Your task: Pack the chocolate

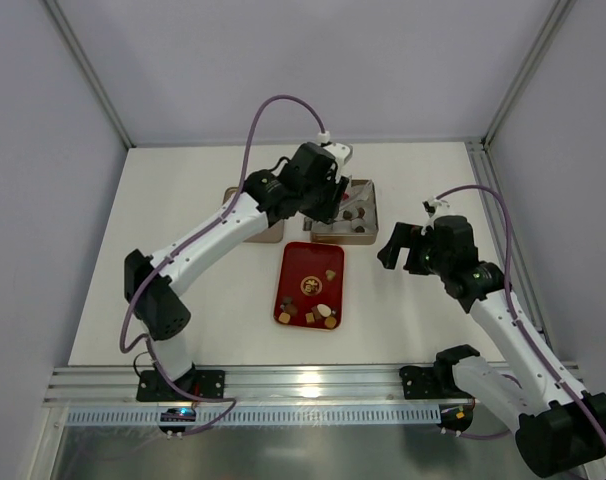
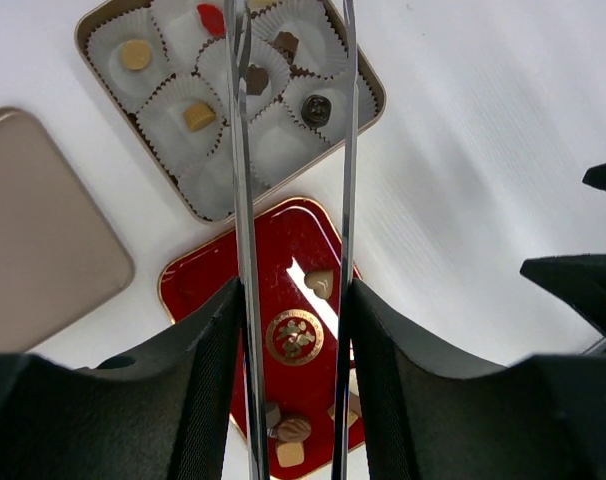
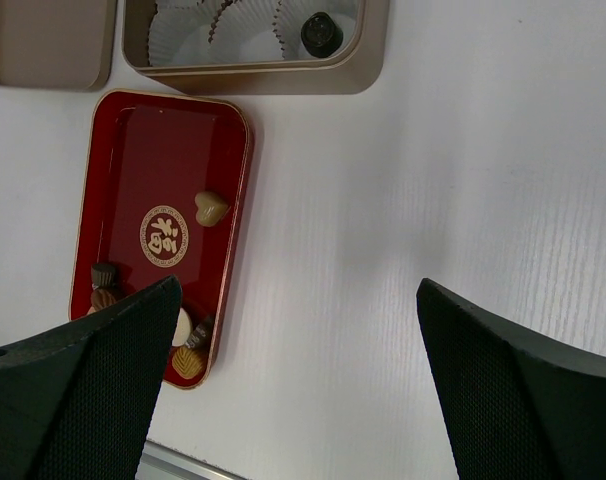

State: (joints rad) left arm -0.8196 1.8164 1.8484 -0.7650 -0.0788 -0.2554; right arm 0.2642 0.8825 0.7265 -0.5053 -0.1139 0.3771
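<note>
A gold lid [image 2: 43,240] is lying on the worktop [image 3: 383,250] at the left. The left end effector [image 2: 291,40], its long metal blades spread with nothing between them, is hanging over the gold box [image 2: 375,100]. There some chocolate [image 2: 198,116] is sitting in paper cups [image 2: 273,150]. More pieces are lying in the red tray [image 3: 163,150], just on the near side of the box. The right end effector [image 3: 293,390] is hovering with its fingers spread wide, to the right of the tray.

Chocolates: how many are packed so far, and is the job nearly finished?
Nearly finished. About seven chocolates sit in paper cups inside the box. Nothing is in hand: the left gripper hangs open above the box, and the right gripper is open and empty beside the tray. Roughly nine more wait on the tray, and two cups are empty.
</note>
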